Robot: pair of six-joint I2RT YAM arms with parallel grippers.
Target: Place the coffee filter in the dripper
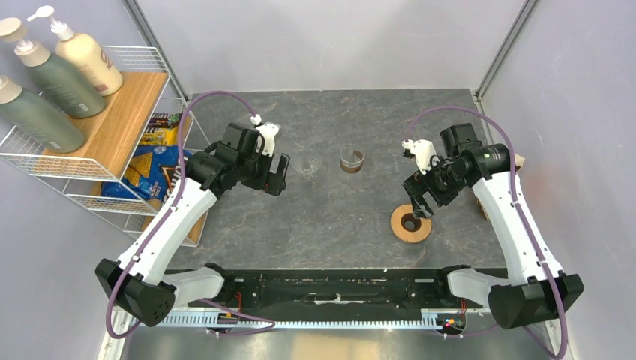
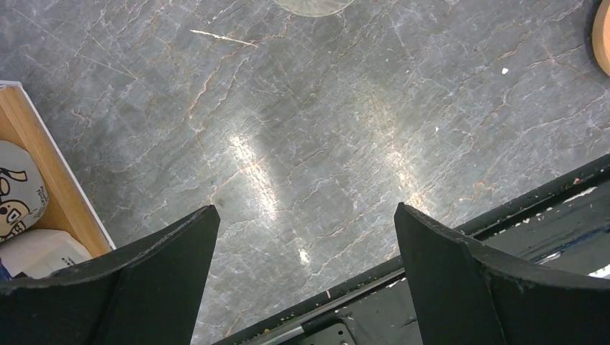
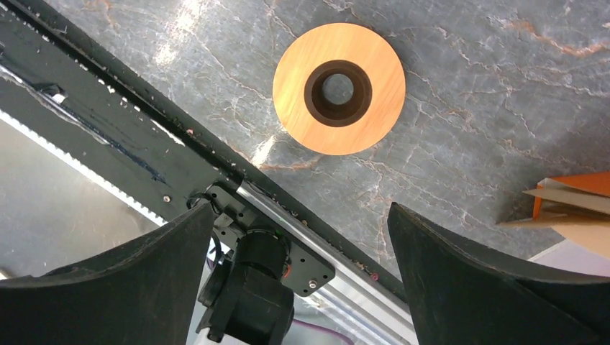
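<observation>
A clear ribbed glass cone [image 1: 306,163] stands on the grey table with no wood collar on it; its rim shows at the top edge of the left wrist view [image 2: 309,6]. A flat light-wood ring [image 1: 410,223] with a dark hole lies apart from it, also in the right wrist view [image 3: 339,88]. No single coffee filter shows; only tan paper edges [image 3: 565,198] lie at the table's right side [image 1: 517,161]. My left gripper [image 1: 276,177] [image 2: 303,210] is open and empty, left of the cone. My right gripper [image 1: 417,202] [image 3: 298,208] is open and empty, high above the table near the ring.
A short glass cup with a brown band [image 1: 351,159] stands right of the cone. A wire rack [image 1: 112,142] with bottles and snack packets is at the left; its wooden shelf edge [image 2: 54,183] shows in the left wrist view. The black base rail [image 1: 337,285] runs along the near edge.
</observation>
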